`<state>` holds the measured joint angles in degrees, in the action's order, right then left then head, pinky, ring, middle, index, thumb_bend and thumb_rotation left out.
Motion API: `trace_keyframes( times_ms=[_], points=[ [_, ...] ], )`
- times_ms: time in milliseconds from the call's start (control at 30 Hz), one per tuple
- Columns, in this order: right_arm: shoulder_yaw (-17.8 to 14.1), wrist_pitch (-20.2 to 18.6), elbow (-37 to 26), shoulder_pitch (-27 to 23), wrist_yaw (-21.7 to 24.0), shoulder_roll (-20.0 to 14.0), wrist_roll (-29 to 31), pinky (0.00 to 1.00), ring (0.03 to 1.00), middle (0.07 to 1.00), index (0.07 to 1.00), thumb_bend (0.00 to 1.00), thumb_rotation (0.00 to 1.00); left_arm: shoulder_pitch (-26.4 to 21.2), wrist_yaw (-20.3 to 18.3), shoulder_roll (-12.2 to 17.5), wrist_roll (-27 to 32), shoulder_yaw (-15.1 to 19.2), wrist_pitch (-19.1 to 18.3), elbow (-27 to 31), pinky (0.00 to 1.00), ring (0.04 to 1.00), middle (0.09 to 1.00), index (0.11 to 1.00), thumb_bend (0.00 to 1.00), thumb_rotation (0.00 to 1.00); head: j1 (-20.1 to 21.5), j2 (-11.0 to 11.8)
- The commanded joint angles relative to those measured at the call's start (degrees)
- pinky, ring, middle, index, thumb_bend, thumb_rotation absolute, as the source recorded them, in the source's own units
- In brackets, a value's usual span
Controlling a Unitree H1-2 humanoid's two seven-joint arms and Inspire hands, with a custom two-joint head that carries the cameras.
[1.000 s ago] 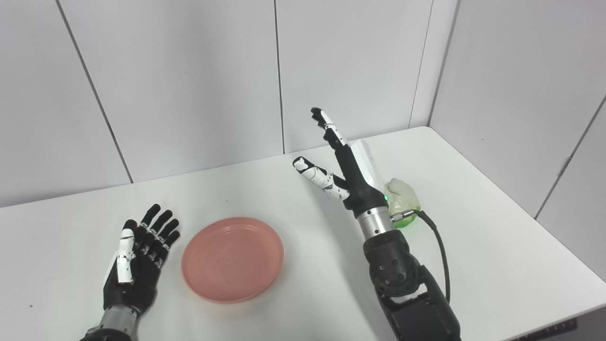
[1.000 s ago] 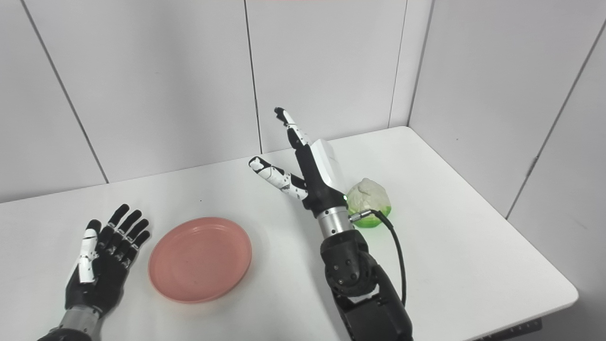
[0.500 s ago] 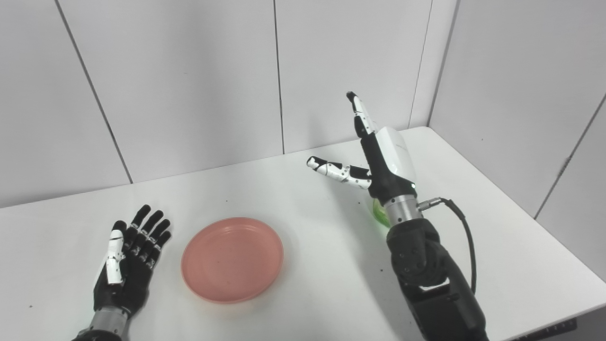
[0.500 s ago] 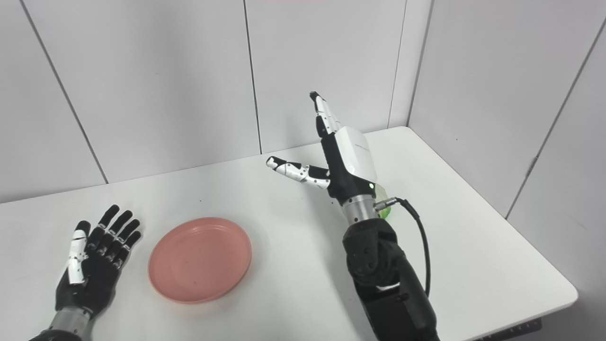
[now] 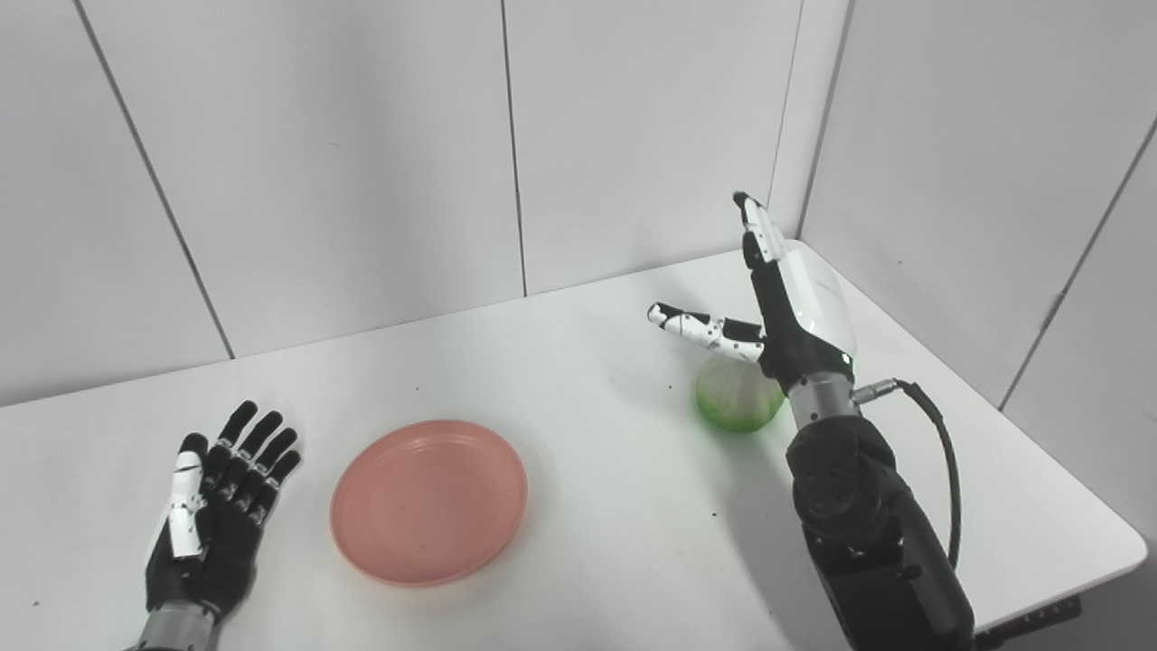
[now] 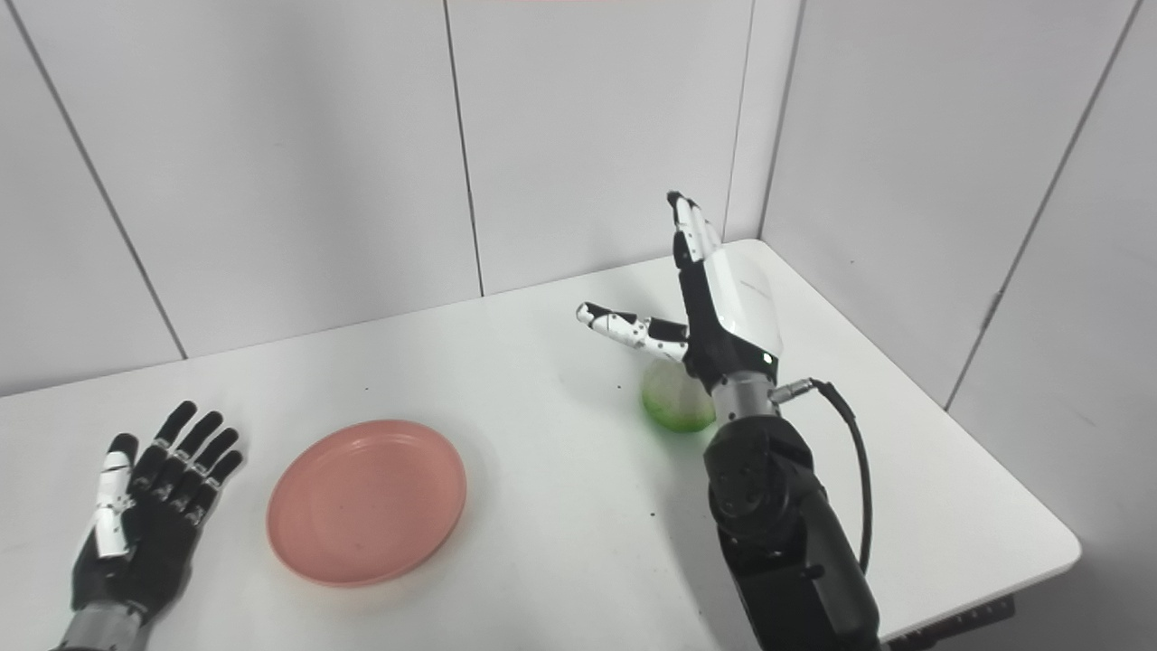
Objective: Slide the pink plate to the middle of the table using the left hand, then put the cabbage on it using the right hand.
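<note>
Pink plate (image 5: pixel 428 501) lies apart from the open left robot hand (image 5: pixel 213 516); the open right robot hand (image 5: pixel 785 303), above the cabbage (image 5: pixel 737 398), could knock it rolling.

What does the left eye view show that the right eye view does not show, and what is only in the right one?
Only the left eye view: a wider strip of bare table to the left of the left robot hand. Only the right eye view: more wall beyond the table's right corner. Both: the empty plate beside the open left robot hand, and the open right robot hand raised by the cabbage, whose right side its wrist hides.
</note>
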<state>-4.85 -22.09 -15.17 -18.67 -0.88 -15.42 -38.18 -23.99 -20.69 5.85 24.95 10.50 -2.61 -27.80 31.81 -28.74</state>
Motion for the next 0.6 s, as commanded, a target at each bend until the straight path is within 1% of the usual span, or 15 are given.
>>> trace_keyframes(
  times_ms=[0, 67, 267, 467, 567],
  points=[
    [-0.79, 0.63, -0.48, -1.57, -1.66, -1.12, 0.22, 0.82, 0.971, 1.000, 1.000, 1.00, 0.62, 1.58, 1.27, 1.04, -0.28, 0.25, -3.46, -2.03, 0.91, 0.880, 0.886, 0.888, 0.43, 1.00, -0.03, -0.06],
    [-1.15, 0.66, 0.18, -1.21, -1.92, -1.11, 0.56, 0.82, 0.974, 1.000, 1.000, 1.00, 0.62, 1.54, 1.33, 1.11, -0.15, 0.43, -3.62, -2.04, 0.90, 0.876, 0.882, 0.884, 0.43, 1.00, 0.13, -0.17],
    [-1.17, 0.28, 2.07, -0.43, -2.54, -1.15, 0.09, 0.82, 0.973, 1.000, 1.000, 1.00, 0.60, 1.34, 1.41, 1.48, 0.04, 0.66, -3.67, -2.42, 0.92, 0.881, 0.883, 0.883, 0.43, 1.00, 0.54, -0.56],
    [-1.38, 0.89, 4.06, 0.27, -3.36, -1.01, 1.14, 0.81, 0.967, 1.000, 1.000, 1.00, 0.59, 1.31, 1.45, 1.83, 0.42, 0.53, -3.82, -2.41, 0.91, 0.877, 0.881, 0.878, 0.44, 1.00, 0.85, -0.94],
    [-1.21, 0.85, 5.55, 0.36, -3.44, -0.87, 2.09, 0.79, 0.955, 1.000, 1.000, 1.00, 0.58, 1.27, 1.49, 1.93, 0.34, 0.49, -3.92, -2.42, 0.91, 0.877, 0.881, 0.877, 0.44, 1.00, 1.07, -0.94]
  ],
)
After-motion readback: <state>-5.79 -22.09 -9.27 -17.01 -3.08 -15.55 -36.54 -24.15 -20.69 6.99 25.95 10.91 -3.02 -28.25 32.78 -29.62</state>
